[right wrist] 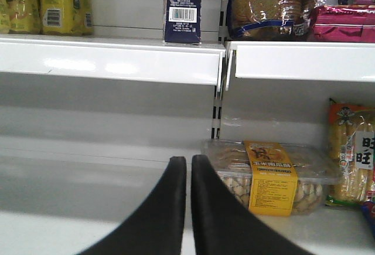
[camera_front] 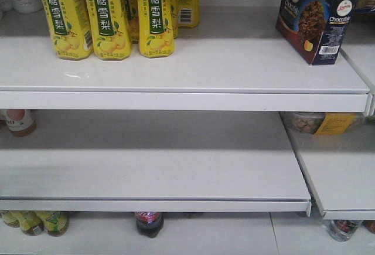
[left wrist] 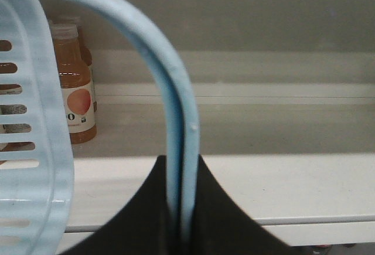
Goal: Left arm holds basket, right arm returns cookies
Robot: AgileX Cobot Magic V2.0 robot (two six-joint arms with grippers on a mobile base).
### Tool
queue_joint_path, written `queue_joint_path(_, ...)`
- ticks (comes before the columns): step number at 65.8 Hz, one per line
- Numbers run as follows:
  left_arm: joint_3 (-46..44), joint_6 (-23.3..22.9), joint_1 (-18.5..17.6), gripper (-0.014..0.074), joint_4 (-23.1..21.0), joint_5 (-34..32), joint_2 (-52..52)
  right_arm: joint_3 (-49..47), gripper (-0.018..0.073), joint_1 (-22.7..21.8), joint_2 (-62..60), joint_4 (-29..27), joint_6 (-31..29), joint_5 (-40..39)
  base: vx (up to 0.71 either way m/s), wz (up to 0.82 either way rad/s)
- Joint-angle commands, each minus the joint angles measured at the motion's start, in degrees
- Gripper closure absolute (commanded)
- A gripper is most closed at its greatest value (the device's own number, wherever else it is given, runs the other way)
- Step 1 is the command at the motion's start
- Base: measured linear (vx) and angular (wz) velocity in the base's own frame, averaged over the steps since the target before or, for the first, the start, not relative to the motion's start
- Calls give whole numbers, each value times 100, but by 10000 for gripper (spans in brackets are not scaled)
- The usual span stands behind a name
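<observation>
The dark navy cookies box point(camera_front: 315, 17) stands upright on the top shelf at the right; in the right wrist view its barcode side point(right wrist: 183, 7) shows above and ahead. My right gripper point(right wrist: 188, 167) is shut with nothing between its fingers, low in front of the middle shelf, well below the box. My left gripper point(left wrist: 183, 167) is shut on the light blue basket handle point(left wrist: 176, 102). The basket's slotted wall point(left wrist: 26, 126) fills the left edge of the left wrist view. Neither arm appears in the front view.
Yellow drink bottles point(camera_front: 108, 14) stand at the top shelf's left. A clear tub of biscuits with a yellow label point(right wrist: 269, 176) sits on the middle shelf right of my right gripper. An orange drink bottle point(left wrist: 75, 88) stands behind the basket. Biscuit packs point(right wrist: 281, 3) fill the upper right shelf.
</observation>
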State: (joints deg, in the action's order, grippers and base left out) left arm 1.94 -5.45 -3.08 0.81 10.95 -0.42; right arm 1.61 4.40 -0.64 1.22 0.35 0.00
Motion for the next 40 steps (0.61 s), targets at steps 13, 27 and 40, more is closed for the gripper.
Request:
queue_joint_path(13,-170,116,4,599,61,-555,-97,103,570,-45,-77,85,392,-417,0,0)
queue_joint_path(27,-170,116,4,599,61,-555,-97,103,570,-45,-77,108,357,-417,0,0)
queue_joint_path(40,-170,116,4,599,61,-555,-97,98,570,-45,-72,108,360,-417,0,0)
